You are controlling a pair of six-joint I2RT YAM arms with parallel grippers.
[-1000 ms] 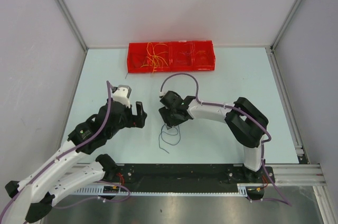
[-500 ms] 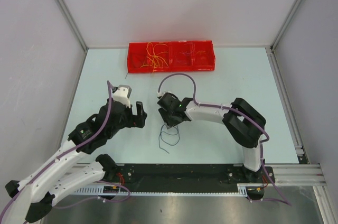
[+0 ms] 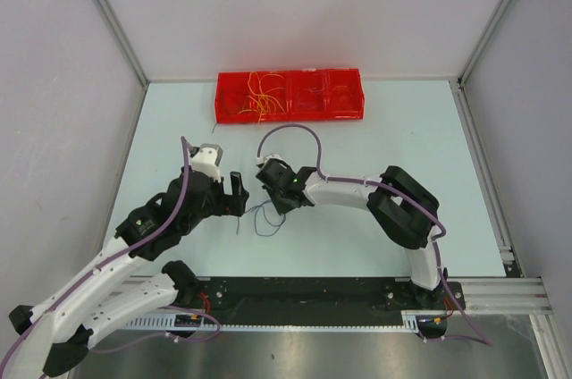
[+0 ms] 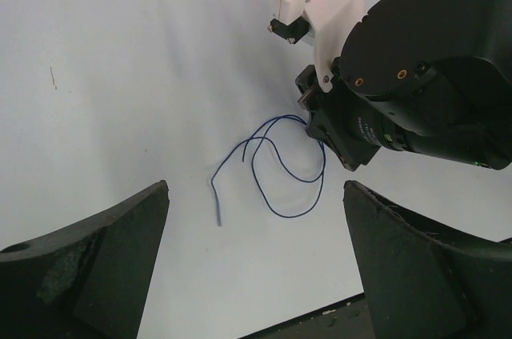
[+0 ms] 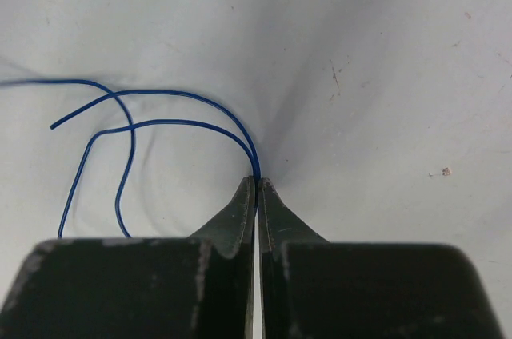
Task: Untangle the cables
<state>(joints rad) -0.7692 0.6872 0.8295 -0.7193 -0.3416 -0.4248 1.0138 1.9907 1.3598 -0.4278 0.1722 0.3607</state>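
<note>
A thin dark blue cable (image 3: 264, 220) lies in loose loops on the pale table between the two arms. My right gripper (image 3: 271, 204) is shut on it; in the right wrist view two strands of the cable (image 5: 184, 97) run into the closed tips (image 5: 257, 183). My left gripper (image 3: 237, 197) stands open just left of it, with nothing between its fingers. In the left wrist view the cable (image 4: 276, 167) lies ahead of the wide-open jaws (image 4: 256, 195), and the right wrist (image 4: 416, 75) is above it. More cables (image 3: 264, 97), orange and yellow, sit tangled in the red tray (image 3: 313, 117).
The red tray has three compartments and stands at the far side of the table. Grey walls close in the back and both sides. A black rail (image 3: 304, 294) runs along the near edge by the arm bases.
My right gripper has closed on the blue cable and moved left with it, pulling it toward the left gripper. The left arm has stayed still and open.
</note>
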